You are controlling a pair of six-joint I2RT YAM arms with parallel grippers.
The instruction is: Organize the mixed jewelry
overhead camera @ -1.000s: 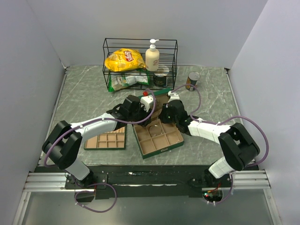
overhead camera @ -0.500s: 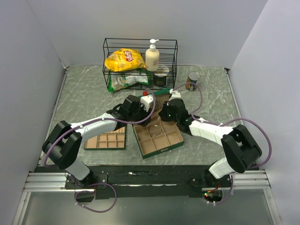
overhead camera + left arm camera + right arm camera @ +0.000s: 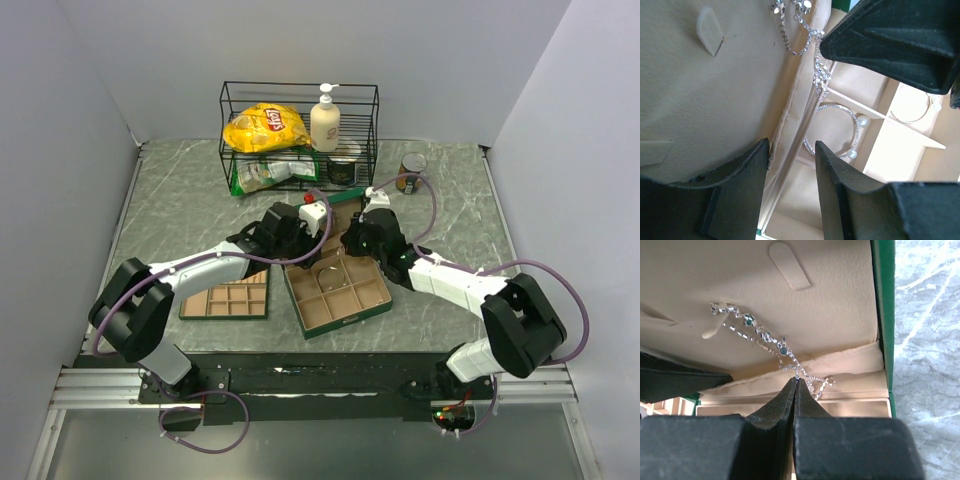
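Marble table [image 3: 180,200], rack [image 3: 299,84], can [image 3: 410,172], box [image 3: 350,317], tray [image 3: 225,300]

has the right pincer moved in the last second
Yes, the right pincer, pinching the silvery chain, edged slightly up the top view, toward the wire rack.

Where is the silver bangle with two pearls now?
Left wrist view: the bangle lies in a box compartment just past the left gripper, below the dangling chain.

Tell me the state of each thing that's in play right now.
green box, open, lid raised.
rhinestone chain, hanging against the lid lining, pinched low.
right gripper, shut on the rhinestone chain.
left gripper, open, straddling the lid's lower edge.
pearl bangle, lying flat in a compartment.
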